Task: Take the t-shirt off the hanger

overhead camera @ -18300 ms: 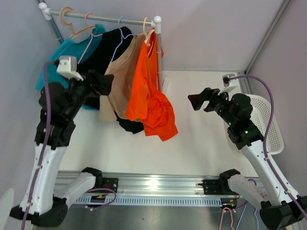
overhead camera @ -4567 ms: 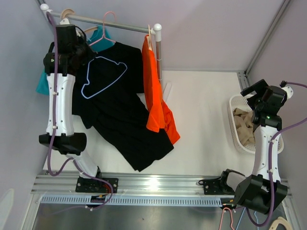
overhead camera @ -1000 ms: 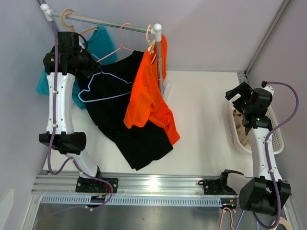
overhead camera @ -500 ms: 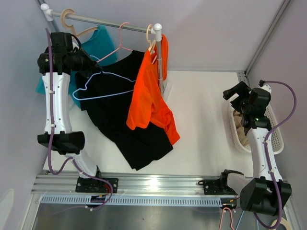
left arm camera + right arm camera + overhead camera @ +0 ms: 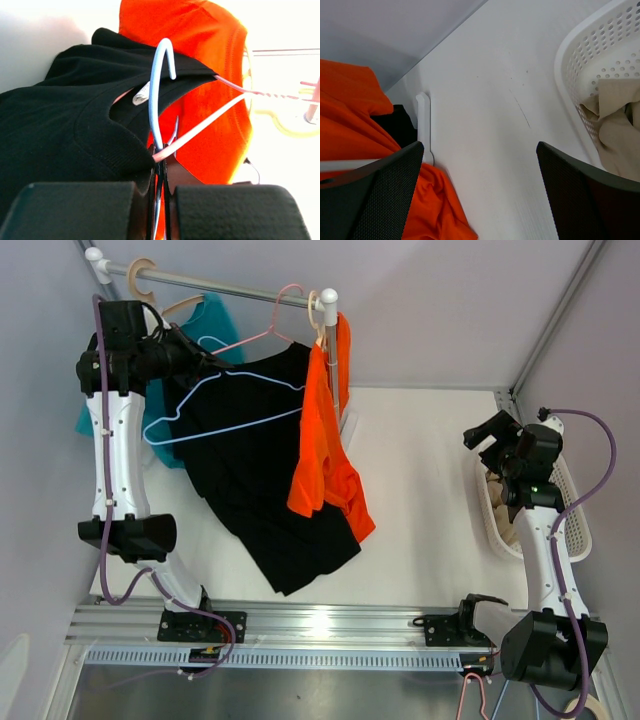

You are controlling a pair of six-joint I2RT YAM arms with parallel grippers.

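Observation:
A black t-shirt [image 5: 250, 470] hangs on a pink wire hanger, tilted below the rail. My left gripper [image 5: 200, 360] is shut on an empty light blue hanger's neck, just under the hook [image 5: 160, 85]. In the left wrist view the wire runs between my pads [image 5: 162, 200], with the black t-shirt [image 5: 60, 130] draped to the left. An orange t-shirt [image 5: 320, 450] hangs beside it at the rail's right end. My right gripper [image 5: 487, 432] is open and empty over the table, next to the basket; in its wrist view the fingers [image 5: 370, 195] stand wide apart.
A clothes rail [image 5: 230, 285] carries a pink hanger [image 5: 265, 325], beige hangers and a teal shirt [image 5: 205, 320]. A white basket [image 5: 575, 530] at the right holds a beige shirt [image 5: 615, 115]. The rack's white foot [image 5: 423, 125] stands on the table.
My left gripper has moved the blue hanger to the right, toward the rail. The orange t-shirt has swung back to hang narrower. The right arm has moved sideways and down.

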